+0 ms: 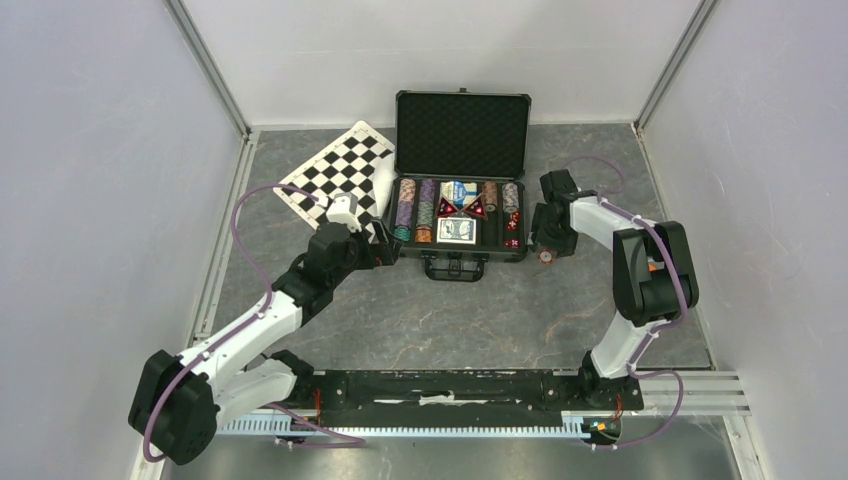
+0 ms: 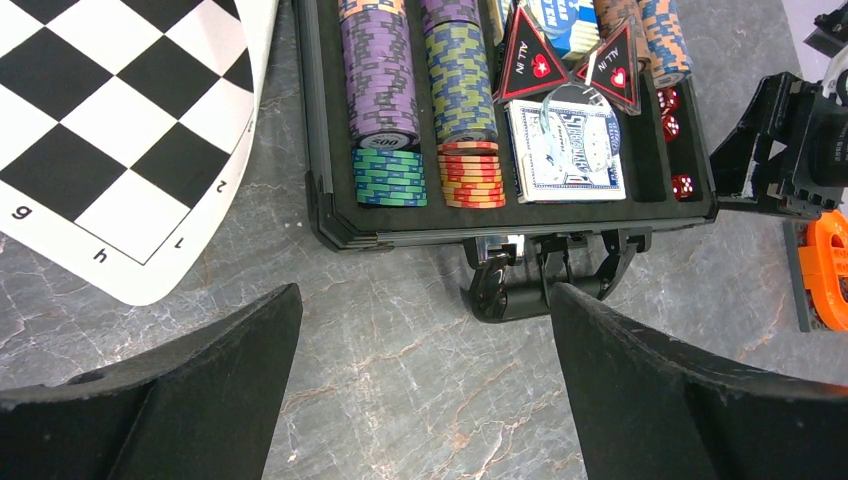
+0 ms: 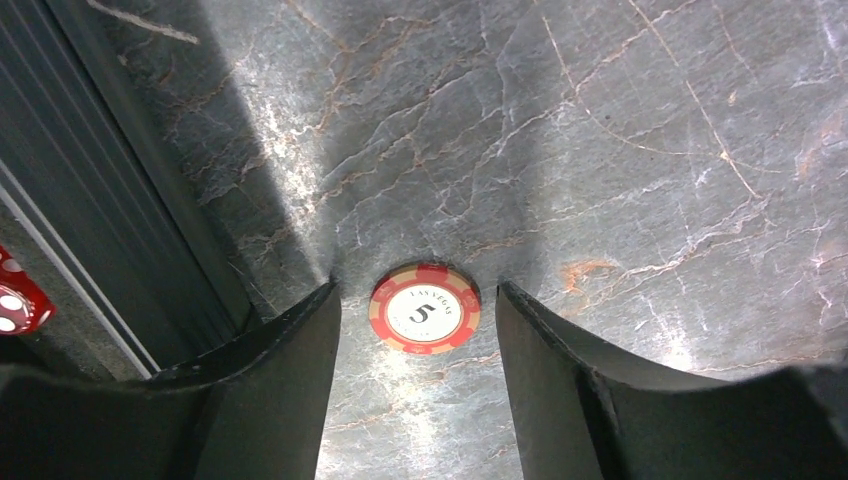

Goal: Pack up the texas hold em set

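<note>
The black case point(image 1: 462, 101) stands open at the table's middle, lid upright. Its tray holds rows of striped chips point(image 2: 380, 90), a blue card deck point(image 2: 565, 150), two "ALL IN" triangles and red dice point(image 2: 684, 185). One red chip point(image 3: 425, 309) marked 5 lies flat on the table just right of the case point(image 3: 100, 200). My right gripper point(image 3: 416, 290) is down over it, open, a finger on each side with small gaps. My left gripper point(image 2: 425, 295) hovers open and holds nothing, at the case's front left corner.
A black-and-white checkered board point(image 1: 335, 172) lies left of the case, its corner near the left arm. An orange ribbed object point(image 2: 825, 270) shows beside the right gripper. Grey walls enclose the table on three sides.
</note>
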Robot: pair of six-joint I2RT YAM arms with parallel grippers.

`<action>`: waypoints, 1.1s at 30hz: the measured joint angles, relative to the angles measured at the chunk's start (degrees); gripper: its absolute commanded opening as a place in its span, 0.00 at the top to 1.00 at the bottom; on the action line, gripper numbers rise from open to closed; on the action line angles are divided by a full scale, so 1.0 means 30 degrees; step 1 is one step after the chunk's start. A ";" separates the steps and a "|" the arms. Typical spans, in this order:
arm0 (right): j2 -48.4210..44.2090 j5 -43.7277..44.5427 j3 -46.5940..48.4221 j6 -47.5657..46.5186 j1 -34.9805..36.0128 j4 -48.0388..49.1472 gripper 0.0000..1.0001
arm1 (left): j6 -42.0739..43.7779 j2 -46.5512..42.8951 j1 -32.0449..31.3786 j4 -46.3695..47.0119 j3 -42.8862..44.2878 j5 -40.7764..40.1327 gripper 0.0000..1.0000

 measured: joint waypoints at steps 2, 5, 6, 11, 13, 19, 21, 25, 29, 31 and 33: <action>-0.0182 -0.0124 -0.0248 0.0007 -0.0117 0.0219 0.35 | 0.0000 -0.0051 0.0000 -0.0007 0.0000 0.0000 0.00; -0.0488 -0.0255 -0.0648 -0.0087 -0.0277 0.0605 0.39 | 0.0007 -0.0117 0.0000 -0.0007 0.0000 -0.0007 0.00; -0.0605 -0.0342 -0.0816 -0.0124 -0.0299 0.0765 0.39 | 0.0007 -0.0124 0.0000 -0.0007 0.0000 -0.0007 0.00; -0.1275 -0.0896 -0.1625 -0.0189 -0.0539 0.1443 0.40 | 0.0007 -0.0138 0.0000 -0.0007 0.0000 -0.0007 0.00; -0.1399 -0.1013 -0.1778 -0.0197 -0.0576 0.1566 0.40 | 0.0015 -0.0153 0.0000 -0.0015 0.0000 -0.0022 0.00; -0.1661 -0.1129 -0.2084 -0.0204 -0.0510 0.1647 0.40 | 0.0102 -0.0386 0.0007 -0.0029 0.0000 -0.0175 0.00; -0.1639 -0.1056 -0.2040 -0.0219 -0.0386 0.1486 0.40 | 0.0102 -0.0401 0.0007 -0.0029 0.0000 -0.0219 0.00; -0.1392 -0.0831 -0.1712 -0.0277 -0.0168 0.0991 0.45 | 0.0102 -0.0430 0.0000 -0.0073 0.0000 -0.0357 0.00; -0.1195 -0.0510 -0.1508 -0.0291 -0.0124 0.0678 0.48 | 0.0109 -0.0488 0.0000 -0.0109 0.0000 -0.0423 0.00; -0.1122 -0.0444 -0.1421 -0.0284 -0.0124 0.0561 0.48 | 0.0109 -0.0539 0.0007 -0.0153 0.0000 -0.0437 0.00; -0.1042 -0.0423 -0.1326 -0.0255 -0.0117 0.0474 0.46 | 0.0109 -0.0576 0.0000 -0.0160 0.0000 -0.0437 0.00</action>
